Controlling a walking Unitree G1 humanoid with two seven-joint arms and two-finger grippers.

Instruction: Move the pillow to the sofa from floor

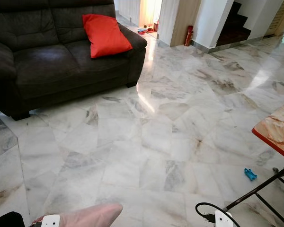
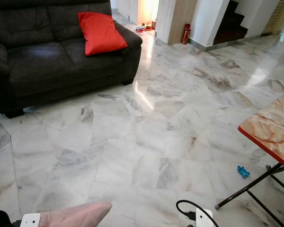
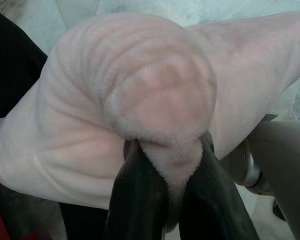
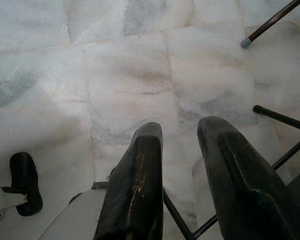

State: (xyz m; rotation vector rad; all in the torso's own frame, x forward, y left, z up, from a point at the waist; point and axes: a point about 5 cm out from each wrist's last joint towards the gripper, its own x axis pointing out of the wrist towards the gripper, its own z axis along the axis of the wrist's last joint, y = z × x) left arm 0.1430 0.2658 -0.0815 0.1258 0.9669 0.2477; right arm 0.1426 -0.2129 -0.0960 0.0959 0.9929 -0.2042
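A pale pink pillow (image 1: pixel 92 215) pokes up at the bottom left of the eye views, carried above the marble floor. In the left wrist view my left gripper (image 3: pixel 172 165) is shut on a pinched fold of that pink pillow (image 3: pixel 135 95), both black fingers (image 3: pixel 140 200) clamping the fabric. The dark brown sofa (image 1: pixel 47 61) stands at the far left, with a red cushion (image 1: pixel 105 34) leaning on its right end. My right gripper (image 4: pixel 180 132) hangs over bare floor, its two fingers slightly apart with nothing between them.
A folding table with a marbled top and red edge (image 1: pixel 277 130) stands at the right on black legs (image 1: pixel 260 187). A small blue toy (image 1: pixel 250 174) lies beside it. A red bottle (image 1: pixel 188 35) and stairs (image 1: pixel 234 23) are at the back. Marble floor (image 1: pixel 146 142) stretches toward the sofa.
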